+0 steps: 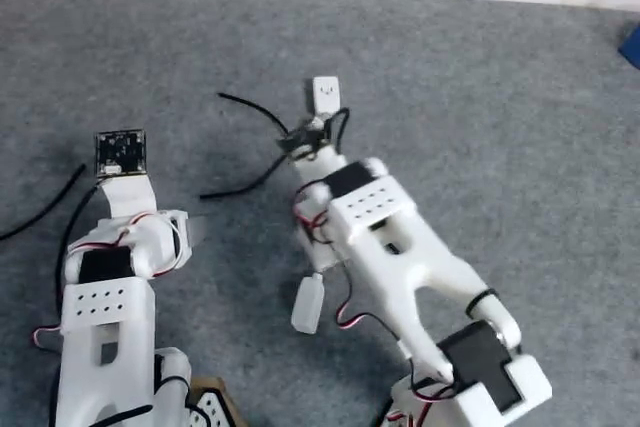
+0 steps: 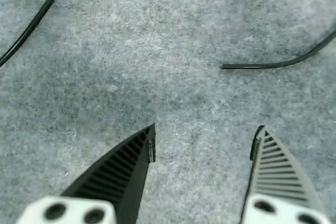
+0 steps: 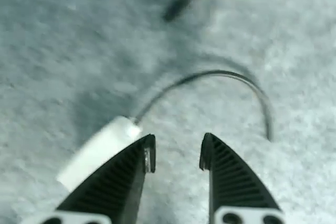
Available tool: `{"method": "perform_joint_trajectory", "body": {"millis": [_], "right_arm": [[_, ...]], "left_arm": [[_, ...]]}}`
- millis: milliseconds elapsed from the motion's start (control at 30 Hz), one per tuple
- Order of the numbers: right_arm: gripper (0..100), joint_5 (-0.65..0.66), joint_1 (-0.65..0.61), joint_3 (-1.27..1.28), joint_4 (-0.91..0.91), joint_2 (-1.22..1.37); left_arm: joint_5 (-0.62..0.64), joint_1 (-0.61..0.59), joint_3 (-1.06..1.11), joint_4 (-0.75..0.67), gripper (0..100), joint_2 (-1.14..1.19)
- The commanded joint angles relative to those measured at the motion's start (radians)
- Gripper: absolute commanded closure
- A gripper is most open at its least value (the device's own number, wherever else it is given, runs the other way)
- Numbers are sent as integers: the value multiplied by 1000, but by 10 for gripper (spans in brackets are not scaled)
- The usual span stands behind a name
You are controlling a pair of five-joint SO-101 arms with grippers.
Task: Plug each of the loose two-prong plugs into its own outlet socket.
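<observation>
A white outlet socket [image 1: 325, 94] with two slots lies on the grey carpet at the middle back. My right gripper [image 1: 305, 139] hovers just in front of it, among thin black cables [image 1: 245, 107]. In the right wrist view this gripper [image 3: 176, 150] is open with nothing between its fingers. A white block [image 3: 100, 150] with a black cable [image 3: 220, 74] looping away lies beside one finger. This white plug-like piece [image 1: 308, 304] lies under the right arm. My left gripper [image 2: 205, 142] is open over bare carpet, with two black cable ends [image 2: 262, 65] beyond it.
The left arm [image 1: 110, 277] stands at the front left, and a black cable [image 1: 40, 212] runs off past it. A blue object [image 1: 632, 45] sits at the far right edge. A pale wall borders the carpet at the back.
</observation>
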Motion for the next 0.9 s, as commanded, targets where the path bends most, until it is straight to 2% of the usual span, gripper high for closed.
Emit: {"method": "perform_joint_trajectory", "body": {"millis": [0,133,300,467,600,867], "right_arm": [[844,40,50,51,-5,-62],[844,29,35,90,-44,-94],[844,-61,-113,47,1,-139],[844,-61,-243,47,12,-148],[844,-57,-280,45,8,-150],[844,-57,-398,50,-44,-147]], "left_arm": [[5,25,-5,-17,702,-12],[3,25,-5,-17,702,-12],[-20,27,-4,-17,702,-12],[-21,27,2,-17,702,-12],[-21,27,25,-61,702,-12],[-21,27,27,-63,702,-12]]}}
